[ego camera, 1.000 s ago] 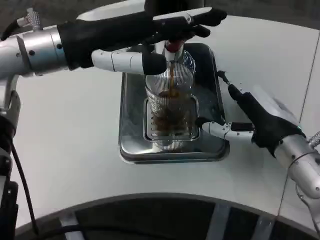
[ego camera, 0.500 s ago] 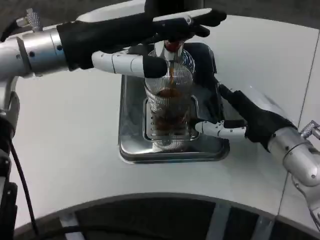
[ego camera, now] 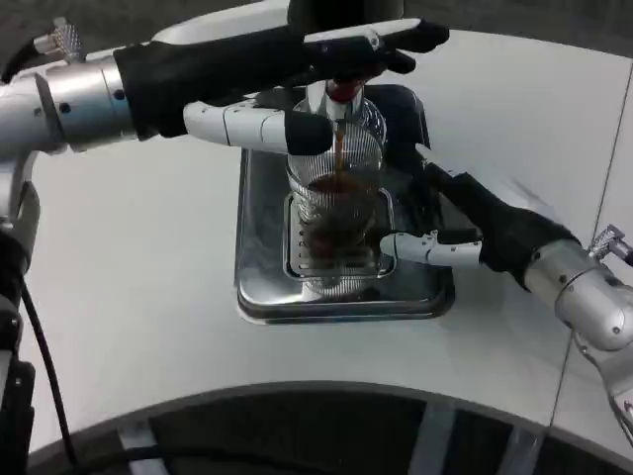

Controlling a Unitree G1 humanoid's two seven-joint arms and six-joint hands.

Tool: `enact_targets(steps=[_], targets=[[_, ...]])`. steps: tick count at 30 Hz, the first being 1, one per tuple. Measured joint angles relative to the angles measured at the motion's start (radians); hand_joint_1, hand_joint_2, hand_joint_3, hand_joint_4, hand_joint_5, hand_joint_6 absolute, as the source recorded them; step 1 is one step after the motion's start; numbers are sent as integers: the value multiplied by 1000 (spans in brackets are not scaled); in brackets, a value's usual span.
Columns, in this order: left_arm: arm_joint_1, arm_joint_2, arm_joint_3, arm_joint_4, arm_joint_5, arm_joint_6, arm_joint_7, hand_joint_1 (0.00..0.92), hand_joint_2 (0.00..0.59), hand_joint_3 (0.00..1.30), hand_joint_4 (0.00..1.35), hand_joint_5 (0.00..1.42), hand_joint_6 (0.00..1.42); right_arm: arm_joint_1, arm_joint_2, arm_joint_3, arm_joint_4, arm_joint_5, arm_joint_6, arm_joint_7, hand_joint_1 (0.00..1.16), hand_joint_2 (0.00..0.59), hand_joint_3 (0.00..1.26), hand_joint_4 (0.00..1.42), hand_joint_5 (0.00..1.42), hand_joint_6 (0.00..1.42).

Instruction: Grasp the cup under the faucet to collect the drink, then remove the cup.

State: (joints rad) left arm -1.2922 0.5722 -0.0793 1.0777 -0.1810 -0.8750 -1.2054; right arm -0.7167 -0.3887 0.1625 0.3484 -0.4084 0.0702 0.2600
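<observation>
I see the cup [ego camera: 334, 213], a ribbed clear glass, standing upright at the centre of the frame with its long axis vertical and its mouth pointing up at the faucet [ego camera: 338, 94]. It sits on the slotted grate of the metal drip tray [ego camera: 259, 277], which rests on the white counter [ego camera: 129, 297]. A thin dark stream [ego camera: 338, 153] falls from the faucet into the cup, and the drink fills most of the glass. My left robot hand [ego camera: 297, 84] reaches in from the upper left, its dark fingers laid over the faucet lever and a white finger stretched across beside the cup's rim; I cannot tell whether it actually clasps the lever. My right robot hand [ego camera: 465, 233] comes in from the lower right, released with fingers apart: a white fingertip [ego camera: 391, 242] is just beside the lower right wall of the cup, and a dark finger points toward the tray's right edge. Whether that fingertip touches the glass, I cannot tell.
</observation>
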Motion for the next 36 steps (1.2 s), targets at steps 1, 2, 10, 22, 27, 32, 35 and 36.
enact_targets(steps=[1, 2, 10, 22, 27, 32, 35, 36], targets=[[0, 0, 0, 0, 0, 0, 0, 0, 54, 44, 0, 64, 40, -4, 0, 1, 6, 2, -1, 0, 477, 197, 0, 0, 0, 0], [0, 0, 0, 0, 0, 0, 0, 0, 54, 44, 0, 66, 40, -6, -1, 1, 8, 2, -2, 0, 476, 197, 0, 0, 0, 0], [0, 0, 0, 8, 0, 0, 9, 0, 54, 51, 0, 70, 46, -37, -1, 2, 52, 6, -21, -1, 473, 196, 0, 0, 0, 0], [0, 0, -1, 13, 0, 4, 16, 0, 54, 54, 0, 71, 53, -52, -1, 3, 60, 21, -23, -1, 472, 196, 0, 0, 0, 0], [0, 0, -1, 14, 1, 7, 22, 0, 54, 60, 0, 72, 54, -52, -2, 4, 58, 22, -23, 0, 472, 196, 0, 0, 0, 0], [0, 0, -2, 15, 9, 7, 29, 0, 55, 63, 0, 72, 55, -52, -3, 4, 45, 23, -23, 2, 472, 196, 0, 0, 0, 0], [-1, 0, -2, 15, 20, 4, 34, 0, 55, 64, 0, 79, 63, -52, -4, 4, 42, 23, -23, 2, 467, 199, 0, 0, 0, 0], [-1, 0, -2, 15, 21, 4, 34, 0, 55, 64, 0, 90, 75, -52, -4, 4, 42, 23, -23, 3, 466, 200, 0, 0, 0, 0]])
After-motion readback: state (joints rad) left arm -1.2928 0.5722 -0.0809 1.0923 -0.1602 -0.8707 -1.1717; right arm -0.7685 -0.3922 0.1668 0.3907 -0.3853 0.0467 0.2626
